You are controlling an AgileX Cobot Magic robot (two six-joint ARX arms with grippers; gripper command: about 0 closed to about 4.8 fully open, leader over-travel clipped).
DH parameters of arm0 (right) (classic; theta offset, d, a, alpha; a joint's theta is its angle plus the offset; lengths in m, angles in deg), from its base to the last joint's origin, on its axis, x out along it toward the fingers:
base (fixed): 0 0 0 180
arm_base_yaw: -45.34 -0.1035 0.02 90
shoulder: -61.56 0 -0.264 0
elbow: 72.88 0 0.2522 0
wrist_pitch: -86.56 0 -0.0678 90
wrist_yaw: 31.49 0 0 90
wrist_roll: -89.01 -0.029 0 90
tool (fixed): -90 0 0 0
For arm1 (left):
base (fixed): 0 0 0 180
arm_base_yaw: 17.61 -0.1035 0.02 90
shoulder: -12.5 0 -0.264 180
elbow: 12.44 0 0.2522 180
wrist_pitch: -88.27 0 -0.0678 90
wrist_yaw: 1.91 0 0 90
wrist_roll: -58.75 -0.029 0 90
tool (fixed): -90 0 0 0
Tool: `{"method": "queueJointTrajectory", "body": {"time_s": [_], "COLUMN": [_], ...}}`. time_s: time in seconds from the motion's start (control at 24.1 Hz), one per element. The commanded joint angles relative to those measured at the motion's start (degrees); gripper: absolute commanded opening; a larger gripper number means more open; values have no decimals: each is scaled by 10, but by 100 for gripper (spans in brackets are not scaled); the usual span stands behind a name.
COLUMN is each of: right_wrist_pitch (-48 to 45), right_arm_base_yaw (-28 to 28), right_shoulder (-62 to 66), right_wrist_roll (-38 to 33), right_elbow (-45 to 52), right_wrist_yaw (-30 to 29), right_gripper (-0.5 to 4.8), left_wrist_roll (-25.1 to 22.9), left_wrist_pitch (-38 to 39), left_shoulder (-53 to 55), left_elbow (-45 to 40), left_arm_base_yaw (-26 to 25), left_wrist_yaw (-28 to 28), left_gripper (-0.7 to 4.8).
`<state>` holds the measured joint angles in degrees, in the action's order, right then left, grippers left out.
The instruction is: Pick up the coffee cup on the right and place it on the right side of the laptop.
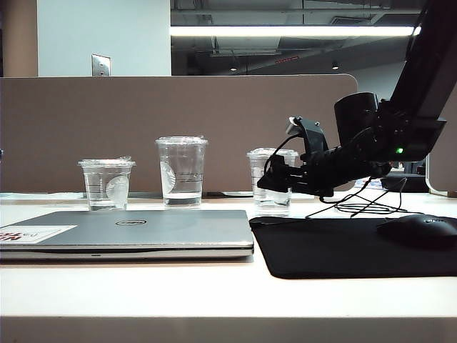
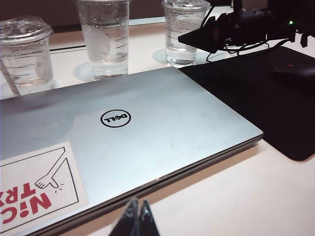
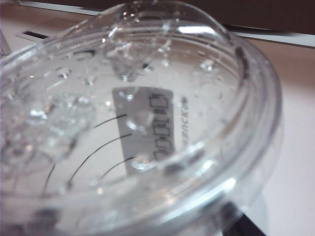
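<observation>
The coffee cup stands on the table behind the right back corner of the closed silver laptop. It is clear, lidded and holds a little water. My right gripper reaches in from the right at the cup's mid height, jaws open, its black fingers in front of the cup's wall. In the right wrist view the cup's lid fills the picture and only one dark finger shows. In the left wrist view the cup stands beyond the laptop. My left gripper hovers shut and empty off the laptop's front edge.
Two more clear cups stand behind the laptop: a short one on the left and a taller one in the middle. A black mouse mat with a black mouse lies right of the laptop. Cables trail behind it.
</observation>
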<state>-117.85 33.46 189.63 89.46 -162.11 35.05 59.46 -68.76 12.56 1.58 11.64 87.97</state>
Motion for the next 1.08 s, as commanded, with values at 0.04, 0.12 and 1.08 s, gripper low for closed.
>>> {"method": "queueJointTrajectory", "body": {"time_s": [0.04,0.12,1.08], "right_wrist_pitch": [-7,-6,-30], "right_arm_base_yaw": [-3,-4,-8], "right_shoulder": [11,16,35], "right_wrist_roll": [0,0,-5], "right_elbow": [-13,-19,-33], "right_wrist_yaw": [-8,-8,0], "right_gripper": [479,479,479], "left_wrist_roll": [-2,-2,-2], "left_wrist_pitch": [0,0,1], "left_shoulder": [0,0,0], "left_elbow": [2,2,2], "left_arm_base_yaw": [0,0,0], "left_wrist_yaw": [2,2,2], "left_gripper": [-5,-5,-5]}}
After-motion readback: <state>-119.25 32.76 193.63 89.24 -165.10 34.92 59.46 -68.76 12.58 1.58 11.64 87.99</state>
